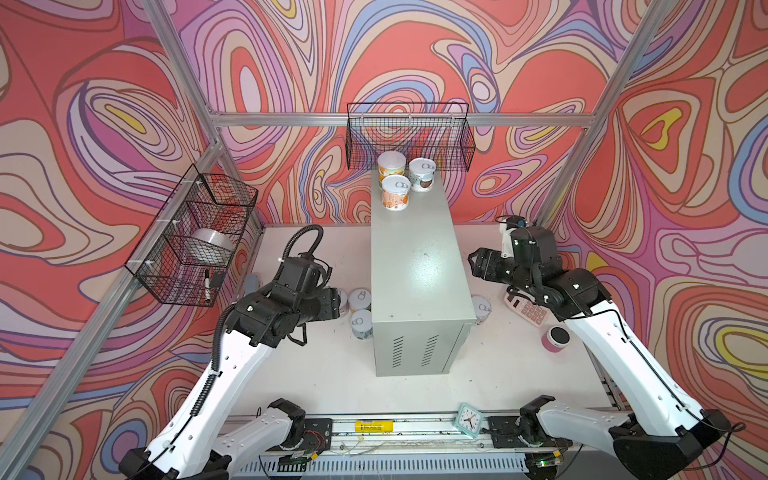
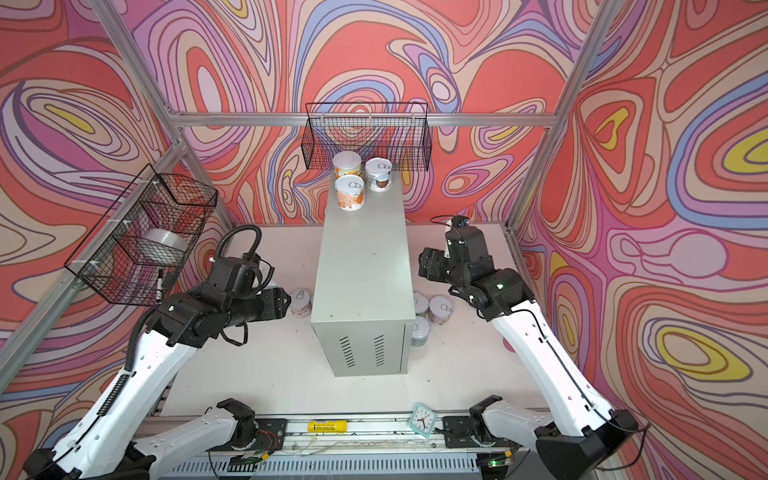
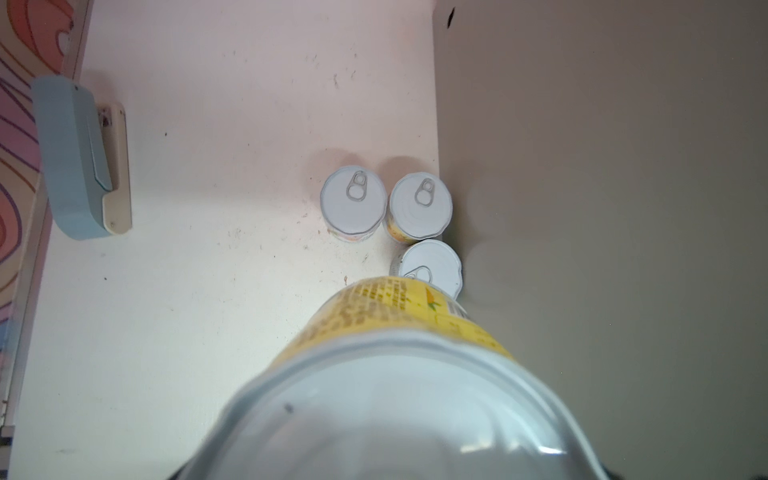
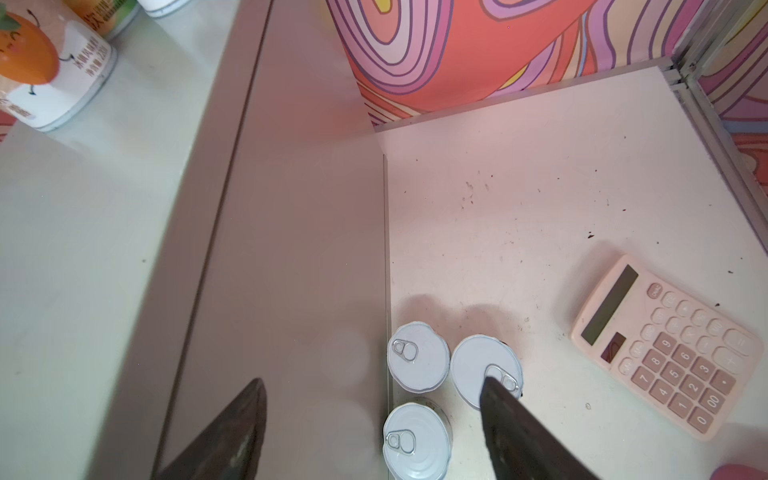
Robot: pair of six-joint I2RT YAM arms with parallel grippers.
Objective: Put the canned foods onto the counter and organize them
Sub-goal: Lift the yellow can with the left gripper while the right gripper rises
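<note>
Left claw (image 1: 334,303) pinches the yellow can (image 3: 395,316) by its side wall. The can hangs beside the counter (image 1: 415,257), high and a little out from its left wall and seemingly clear of the white base (image 1: 316,374). Right claw (image 1: 475,262) is spread and empty, just off the counter's right edge.

Where the cans are: far cans (image 1: 397,193), three of them, stand upright and bunched at the counter's far end. Left cans (image 3: 351,203) are three on the base, tight to the left wall. Right cans (image 4: 417,357) are three more by the right wall, under the right claw.

Handling, my guess: stiff tins, some weight if full, smooth paper label — likely to slip under a weak pinch. Grab across the side wall about mid-height and keep it upright; avoid the lid rim.

Pose: left elbow is up, forearm about level and aimed at the counter, wrist camera looking down over the can. Right forearm is angled inward and the wrist tipped down — one finger overlaps a lid in the wrist view, contact unclear.
</note>
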